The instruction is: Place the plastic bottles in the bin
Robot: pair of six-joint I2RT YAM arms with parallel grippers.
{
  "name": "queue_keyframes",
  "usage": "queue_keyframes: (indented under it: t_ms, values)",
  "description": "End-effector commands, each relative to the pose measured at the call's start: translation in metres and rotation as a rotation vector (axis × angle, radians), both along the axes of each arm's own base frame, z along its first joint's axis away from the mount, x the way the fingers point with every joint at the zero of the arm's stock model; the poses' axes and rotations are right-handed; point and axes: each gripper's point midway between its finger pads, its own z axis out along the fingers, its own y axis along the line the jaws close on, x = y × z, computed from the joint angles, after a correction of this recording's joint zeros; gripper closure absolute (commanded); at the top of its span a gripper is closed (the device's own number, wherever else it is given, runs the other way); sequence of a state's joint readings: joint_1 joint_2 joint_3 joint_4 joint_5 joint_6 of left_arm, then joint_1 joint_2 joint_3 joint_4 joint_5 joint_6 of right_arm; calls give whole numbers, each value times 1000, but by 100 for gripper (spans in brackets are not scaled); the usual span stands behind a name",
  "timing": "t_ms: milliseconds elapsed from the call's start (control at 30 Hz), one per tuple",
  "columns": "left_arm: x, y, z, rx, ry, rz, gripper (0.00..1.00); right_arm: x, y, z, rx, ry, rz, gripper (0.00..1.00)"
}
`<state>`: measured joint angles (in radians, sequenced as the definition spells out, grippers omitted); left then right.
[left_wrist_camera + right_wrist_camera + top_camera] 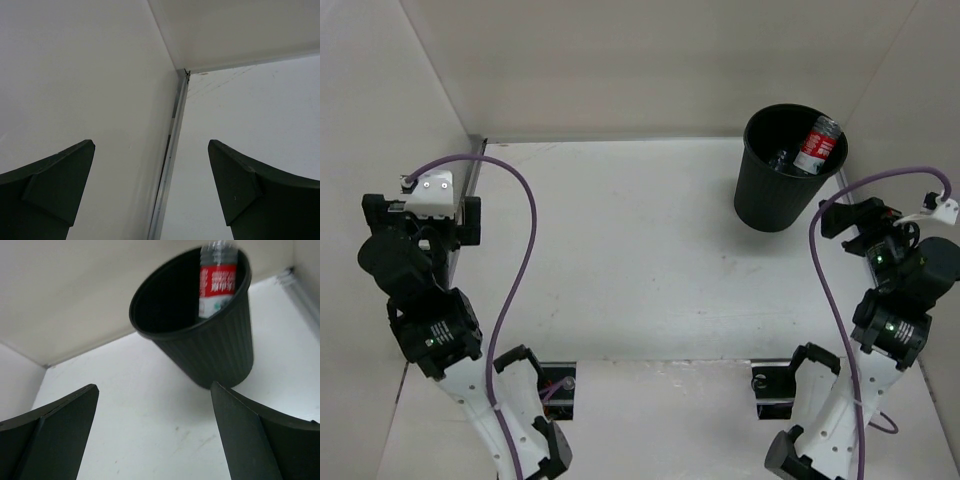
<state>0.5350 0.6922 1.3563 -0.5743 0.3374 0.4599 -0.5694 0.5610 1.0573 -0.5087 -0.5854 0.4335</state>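
On the left side, the left gripper (151,147) is lifted over the table (640,260) and it looks toward the far left corner, where the white walls meet. Its two dark fingers (55,175) stand wide apart and nothing is between them. No bottle lies near it.

More to the right, near the far right corner, stands the bin (775,200), upright on the table. Inside it the bottle with the red label (815,148) leans against the far right side of the wall, and its upper end comes a little over the rim. Beside it, lower and to the left, I see something clear (781,159), probably another bottle, but I cannot tell which one.

At the far right, the right gripper (850,215) hangs just beside the bin, on its near right side, without touching it. It is also spread wide and holds nothing. From its wrist camera, the bin is ahead of the fingers, with the red-label bottle inside.
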Motion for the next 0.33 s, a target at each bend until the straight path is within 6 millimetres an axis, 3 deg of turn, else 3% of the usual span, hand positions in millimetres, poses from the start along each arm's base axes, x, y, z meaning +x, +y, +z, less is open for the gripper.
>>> queue_keyframes:
  t_ms: [0, 133, 300]
  values:
    - [4, -13, -1, -86, -30, -60, 0, -1, 24, 15, 17, -73, 144, 0]
    - [6, -14, -2, -125, -39, -65, 0, -6, 45, 15, 42, -94, 277, 0]
    - [8, -15, -6, -165, -45, -78, 0, -10, 50, 11, 38, -100, 310, 0]
